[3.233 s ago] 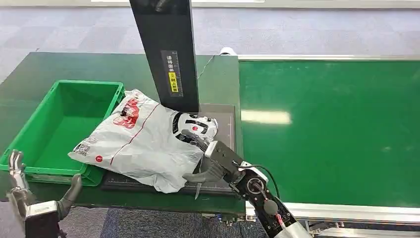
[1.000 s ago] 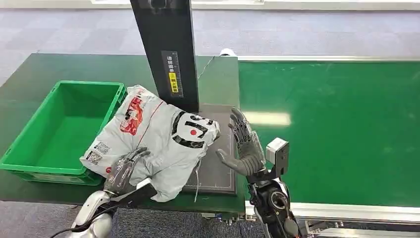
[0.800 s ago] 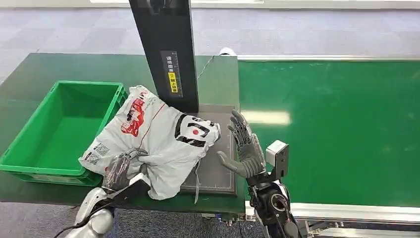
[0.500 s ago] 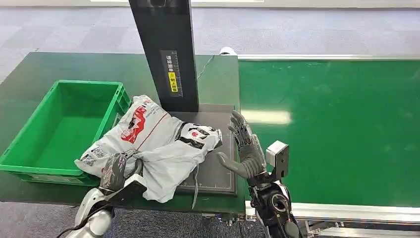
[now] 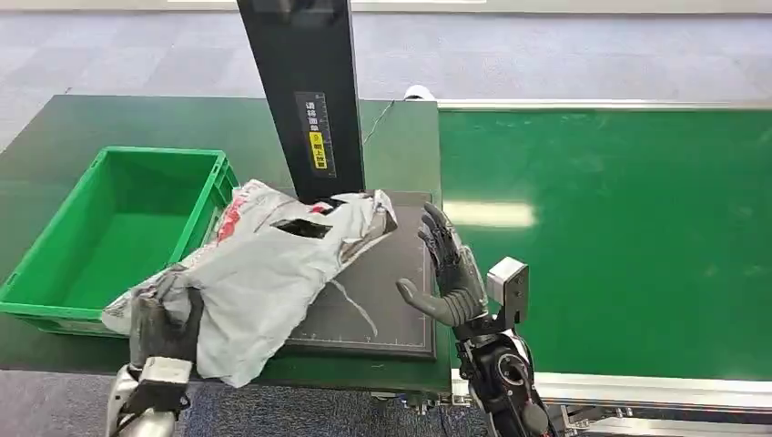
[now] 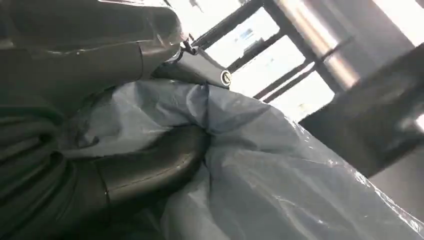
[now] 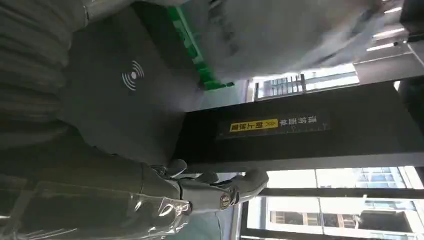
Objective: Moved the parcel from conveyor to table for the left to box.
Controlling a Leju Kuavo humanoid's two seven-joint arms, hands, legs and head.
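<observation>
Left hand [image 5: 162,328] grips the parcel [image 5: 264,273] at the table's [image 5: 55,127] front edge; right hand [image 5: 451,278] upright, fingers spread, holding nothing. The left wrist view shows its thumb [image 6: 150,160] pressed into the plastic.

Crumpled grey plastic parcel bag [image 5: 264,273], lifted at its near corner.

You see the soft grey mailer with its plain side up, a little red print showing at the edge near the open green plastic box [image 5: 55,264]. Its far end hangs above the dark flat pad [image 5: 382,300] beside the black post [image 5: 305,91]; its near end is raised. The green conveyor belt [image 5: 619,246] lies to the right.
</observation>
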